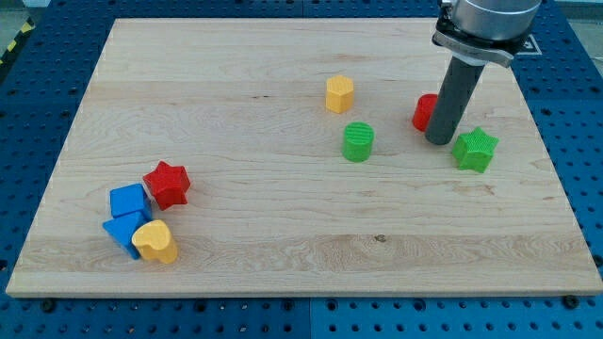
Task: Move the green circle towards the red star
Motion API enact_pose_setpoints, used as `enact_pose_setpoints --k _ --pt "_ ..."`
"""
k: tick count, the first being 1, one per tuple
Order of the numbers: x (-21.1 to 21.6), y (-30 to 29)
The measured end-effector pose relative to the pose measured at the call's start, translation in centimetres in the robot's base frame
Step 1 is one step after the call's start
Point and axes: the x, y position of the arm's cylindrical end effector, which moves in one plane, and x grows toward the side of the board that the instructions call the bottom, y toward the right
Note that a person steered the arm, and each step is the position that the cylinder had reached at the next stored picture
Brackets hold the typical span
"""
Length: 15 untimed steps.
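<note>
The green circle (358, 141) stands upright on the wooden desk (283, 245), right of the desk's middle and nearer the far edge than the near one. The red star (168, 184) lies well apart from it, towards the near left corner, so the circle has to travel left and a little towards the near edge.

My tip (439, 139) rests on the desk to the circle's right, with bare wood between them. It is wedged between two other blocks: a red block (425, 112), partly hidden behind the rod so its shape cannot be made out, touching or just beside the rod on its far-left side, and a green star (475, 149) just beside it on the right. There are no fingers on this arm; the rod holds nothing and can only shove.

Standing on the circle's right side makes sense, I judge, since a leftward sweep from there would carry the circle towards the star. The line is not quite true yet: the tip probably needs to sit slightly further back, so the push angles towards the near left corner.

A yellow hexagonal block (339, 94) sits just behind the circle, clear of that path. Beside the red star cluster a blue cube (128, 201), a blue triangular block (122, 231) and a yellow heart (155, 242), which leave the star's right side open for the approach.
</note>
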Motion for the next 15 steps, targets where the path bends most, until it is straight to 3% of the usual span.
enact_pose_setpoints --k 5,8,13,15 --pt "0.7 -13.1" --pt "7.0 -14.1" --pt "12.1 -18.2" --pt "10.6 -18.4"
